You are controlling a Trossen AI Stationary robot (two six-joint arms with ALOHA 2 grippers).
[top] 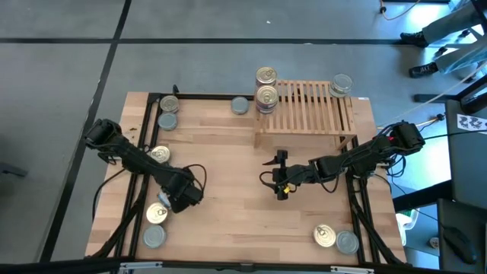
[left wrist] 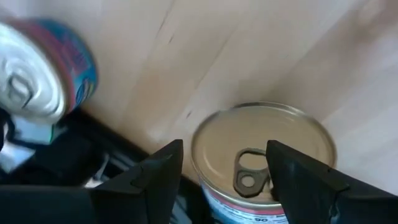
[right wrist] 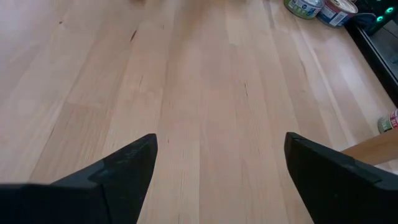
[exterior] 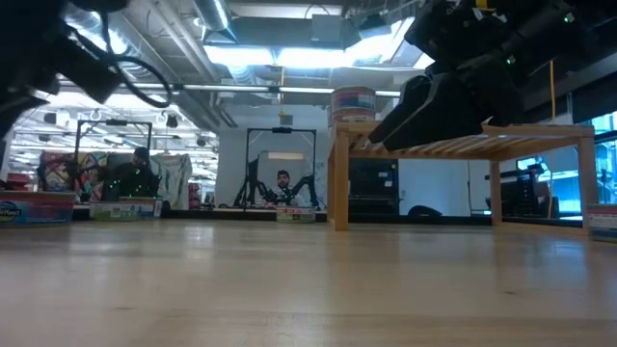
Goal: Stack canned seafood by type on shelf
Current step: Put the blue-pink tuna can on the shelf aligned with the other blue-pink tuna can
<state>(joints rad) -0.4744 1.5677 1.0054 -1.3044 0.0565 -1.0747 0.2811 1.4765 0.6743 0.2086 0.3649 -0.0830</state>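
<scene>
At the tabletop's (top: 228, 144) left edge, your left gripper (left wrist: 224, 171) hangs over a gold pull-tab can (left wrist: 264, 158) with a red-and-blue label, fingers (left wrist: 155, 180) apart on either side of it, not clamped. A silver-topped can (left wrist: 37, 68) lies just beside it. At the centre, your right gripper (right wrist: 217, 155) hovers above bare wood, fingers spread. On the shelf (top: 312, 110) at the far right, two gold-topped stacks (top: 266, 95) stand at its left end and one silver can (top: 342, 84) at its right.

"90" — can label (left wrist: 245, 214) — partial
</scene>
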